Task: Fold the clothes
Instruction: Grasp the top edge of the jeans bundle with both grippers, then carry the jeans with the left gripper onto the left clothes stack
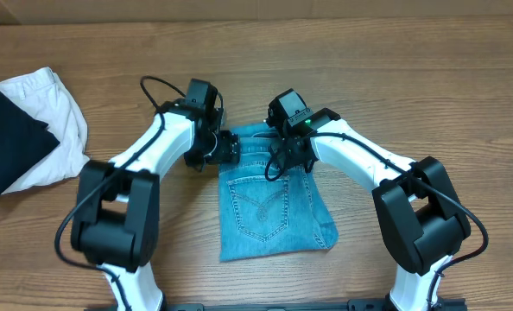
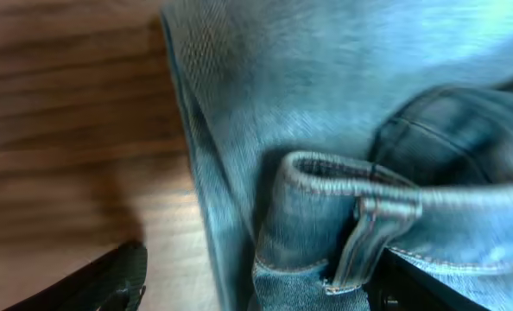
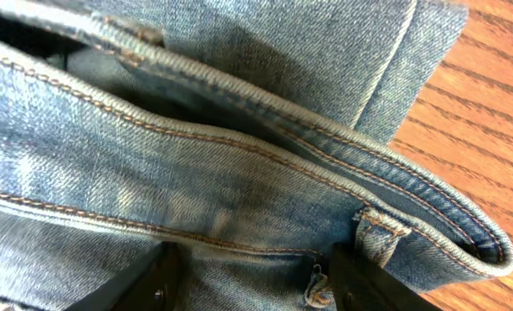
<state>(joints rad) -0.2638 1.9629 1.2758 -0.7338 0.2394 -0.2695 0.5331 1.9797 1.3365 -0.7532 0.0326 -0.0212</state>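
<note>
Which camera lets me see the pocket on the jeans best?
The overhead camera. It looks down on the jeans, so the whole stitched back pocket shows. Both wrist cameras sit too close: they show only the waistband and a belt loop, no pocket.

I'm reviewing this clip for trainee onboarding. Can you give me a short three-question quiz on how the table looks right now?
1. True or false: the jeans lie folded with a stitched back pocket facing up.
2. Where on the jeans do the left gripper and right gripper sit? A) at the waistband edge, far from the arm bases. B) at the edge nearest the arm bases. C) one at each of those edges.
3. Fill in: the black garment lies on top of a ___.

Key: 1 true; 2 A; 3 white garment.
</note>
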